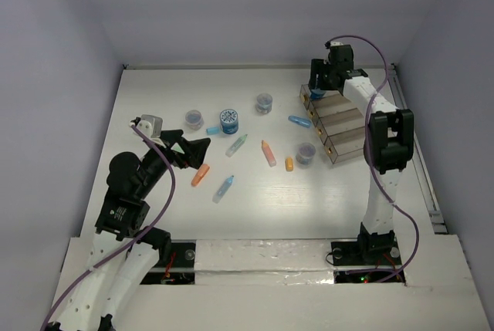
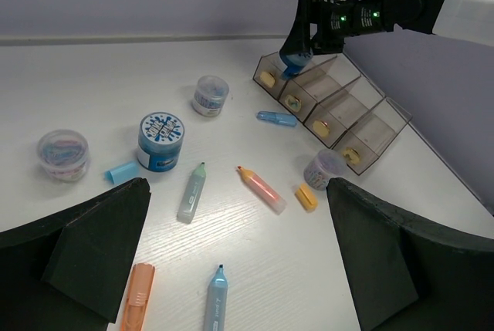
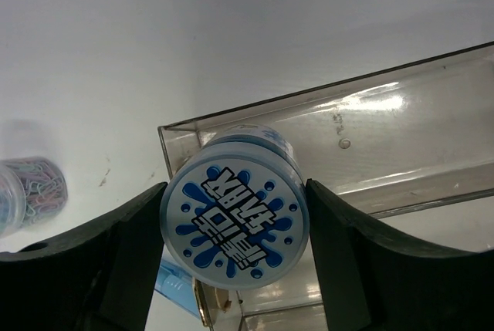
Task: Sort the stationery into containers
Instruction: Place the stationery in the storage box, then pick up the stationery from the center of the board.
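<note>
White table [image 1: 255,207], right jaws releasing blue roll [image 3: 235,225]

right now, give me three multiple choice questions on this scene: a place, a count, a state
1. Where is the blue roll being released by the right gripper?
A) at the far-end bin
B) lying by the orange stick
C) inside the nearest bin

2. How many clear jars stand on the table?
A) two
B) three
C) five

3. The left gripper is:
A) open, empty
B) shut on a jar
C) shut on a stick

Answers: 1 A, the roll hangs at its rim; 2 B, three show; 3 A, fingers spread around nothing.
</note>
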Action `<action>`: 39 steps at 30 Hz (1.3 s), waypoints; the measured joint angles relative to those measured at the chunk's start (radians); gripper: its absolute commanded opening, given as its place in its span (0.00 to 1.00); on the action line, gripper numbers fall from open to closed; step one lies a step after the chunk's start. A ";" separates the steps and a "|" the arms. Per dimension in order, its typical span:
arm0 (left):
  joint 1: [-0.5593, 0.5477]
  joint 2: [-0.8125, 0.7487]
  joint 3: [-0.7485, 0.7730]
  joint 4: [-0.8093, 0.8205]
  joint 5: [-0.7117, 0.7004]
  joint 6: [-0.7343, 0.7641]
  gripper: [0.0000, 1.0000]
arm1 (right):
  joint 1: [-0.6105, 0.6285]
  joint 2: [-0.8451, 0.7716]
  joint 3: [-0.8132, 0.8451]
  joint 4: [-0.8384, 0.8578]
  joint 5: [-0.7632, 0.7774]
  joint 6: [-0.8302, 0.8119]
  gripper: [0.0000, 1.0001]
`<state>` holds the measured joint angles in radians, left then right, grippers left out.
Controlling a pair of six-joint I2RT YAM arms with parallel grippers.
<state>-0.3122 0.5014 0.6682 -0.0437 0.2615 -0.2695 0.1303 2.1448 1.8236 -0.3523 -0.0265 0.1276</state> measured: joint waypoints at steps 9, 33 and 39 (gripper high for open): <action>0.000 -0.006 0.000 0.002 0.000 0.000 0.99 | 0.000 -0.006 0.010 -0.007 -0.008 0.000 1.00; 0.000 -0.065 0.000 0.002 0.000 0.000 0.99 | 0.561 -0.021 0.060 -0.008 -0.099 -0.082 1.00; 0.000 -0.070 0.000 0.002 0.001 0.000 0.99 | 0.560 0.103 0.161 -0.062 -0.044 -0.082 1.00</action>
<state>-0.3122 0.4313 0.6682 -0.0414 0.2623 -0.2695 0.6899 2.2478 1.9846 -0.4145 -0.0708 0.0460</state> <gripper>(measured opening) 0.990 0.995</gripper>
